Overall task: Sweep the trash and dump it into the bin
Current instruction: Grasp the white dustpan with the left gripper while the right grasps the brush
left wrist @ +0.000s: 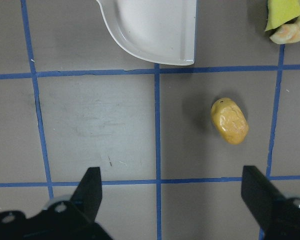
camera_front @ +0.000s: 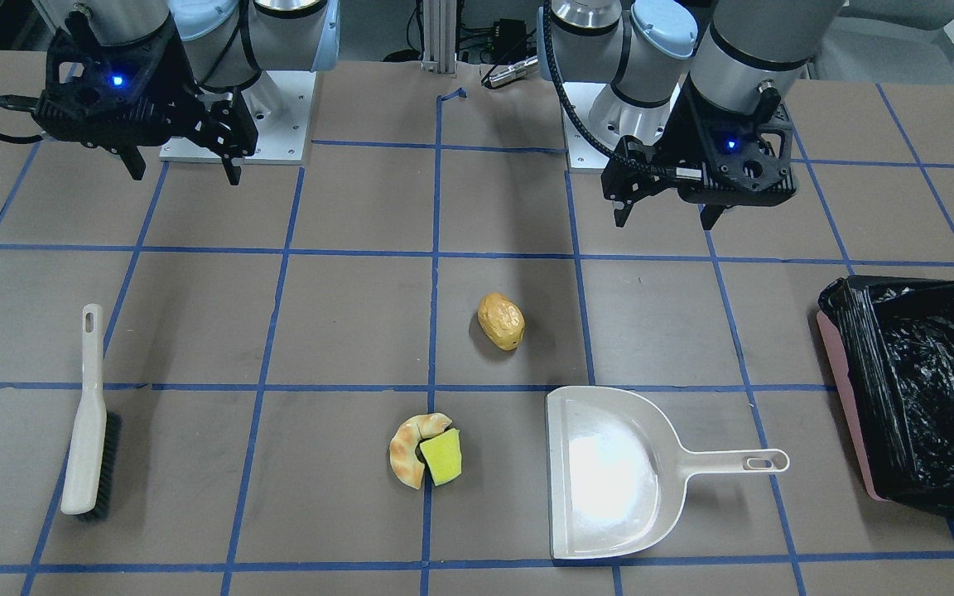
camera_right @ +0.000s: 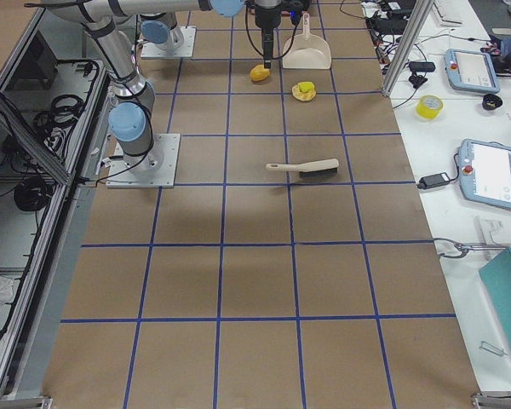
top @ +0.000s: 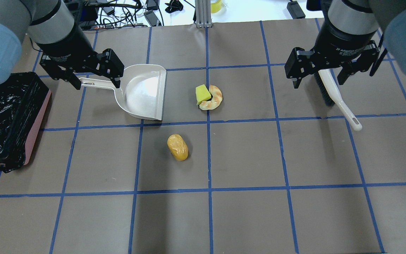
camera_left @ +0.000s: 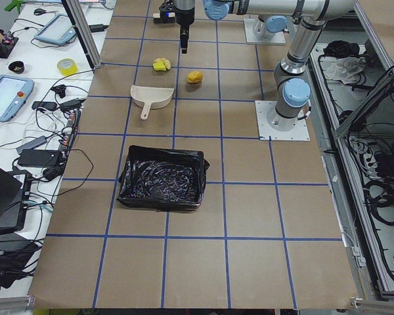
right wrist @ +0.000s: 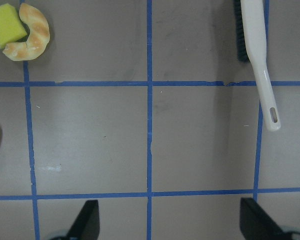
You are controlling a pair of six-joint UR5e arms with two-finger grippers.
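Left jaws spread, potato (left wrist: 230,120) seemingly ahead.

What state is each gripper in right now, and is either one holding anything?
Left gripper: open, holding nothing.
Right gripper: open, holding nothing.

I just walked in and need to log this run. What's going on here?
Nothing is being handled yet. Both arms hover above the table with fingers open: the left gripper on the dustpan side, the right gripper on the brush side. The potato, croissant and sponge lie unswept, with the sponge tucked against the croissant. The bin sits at the robot's left, beyond the dustpan.
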